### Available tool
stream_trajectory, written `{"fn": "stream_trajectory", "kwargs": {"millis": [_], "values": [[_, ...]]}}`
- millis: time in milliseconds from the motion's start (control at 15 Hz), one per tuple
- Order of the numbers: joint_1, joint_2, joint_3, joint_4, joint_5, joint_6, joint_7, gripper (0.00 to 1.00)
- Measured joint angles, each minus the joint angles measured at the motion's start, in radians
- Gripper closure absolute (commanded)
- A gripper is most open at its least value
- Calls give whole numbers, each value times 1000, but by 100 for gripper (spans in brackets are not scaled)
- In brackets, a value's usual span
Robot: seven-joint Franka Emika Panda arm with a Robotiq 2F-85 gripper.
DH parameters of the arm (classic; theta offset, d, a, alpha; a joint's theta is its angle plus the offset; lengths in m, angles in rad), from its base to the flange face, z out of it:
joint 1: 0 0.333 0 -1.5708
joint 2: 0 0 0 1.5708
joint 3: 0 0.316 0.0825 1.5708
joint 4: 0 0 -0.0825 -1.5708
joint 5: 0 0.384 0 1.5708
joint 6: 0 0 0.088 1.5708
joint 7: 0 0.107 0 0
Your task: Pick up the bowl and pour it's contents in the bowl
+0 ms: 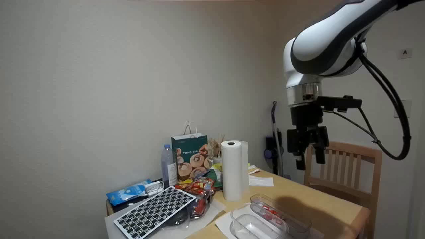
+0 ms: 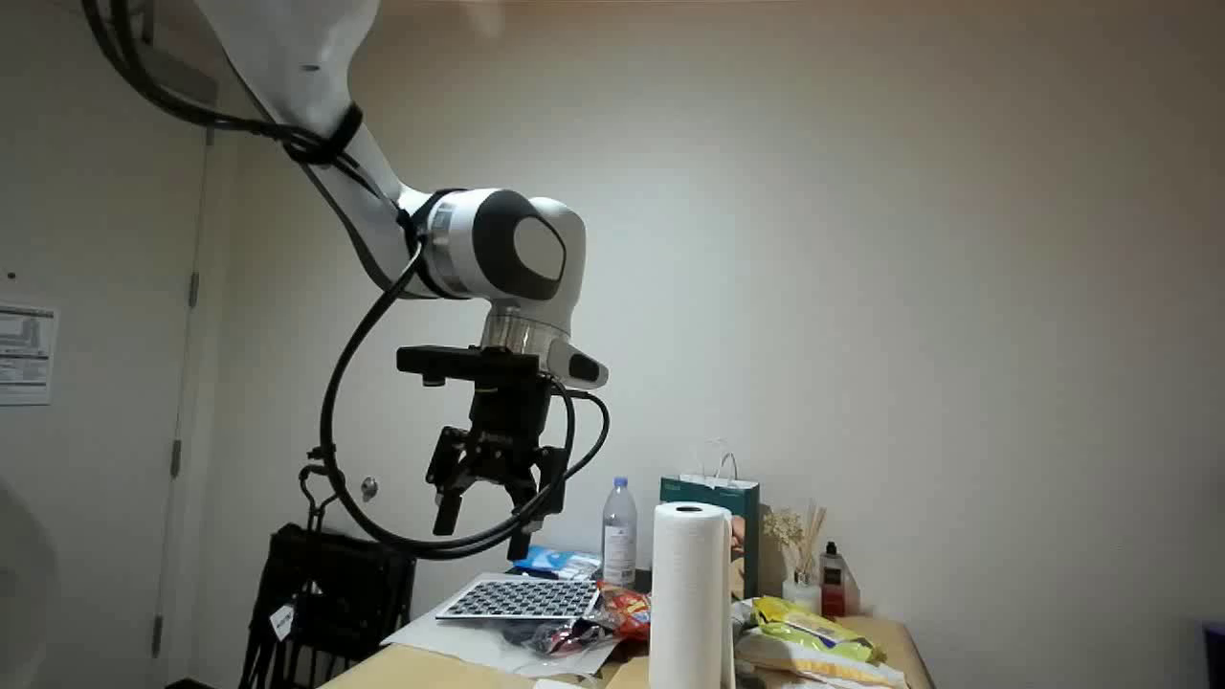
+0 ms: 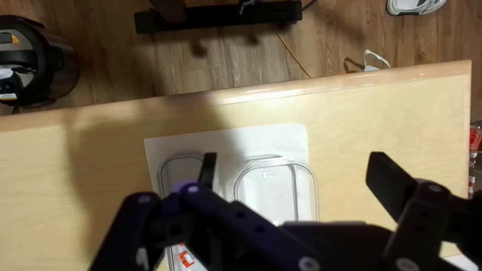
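Apparent step: pre-grasp. The gripper (image 1: 310,162) stands wide, holding nothing. The loaded bowl (image 1: 293,220) rests on the sheet (image 3: 267,140) beside the other bowl (image 3: 275,192). Next, probably: align over the loaded bowl, descend, grip.

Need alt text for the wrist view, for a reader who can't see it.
An open, empty gripper above a pale wooden table. On white paper sit a clear container and, left of it, a second container with red-and-white pieces inside.
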Motion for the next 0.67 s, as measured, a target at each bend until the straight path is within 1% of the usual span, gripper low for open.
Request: {"fn": "stream_trajectory", "kwargs": {"millis": [533,667], "values": [[0,0,1,0,0,0,0,0],[4,4,10,-4,0,32,-5,0]]}}
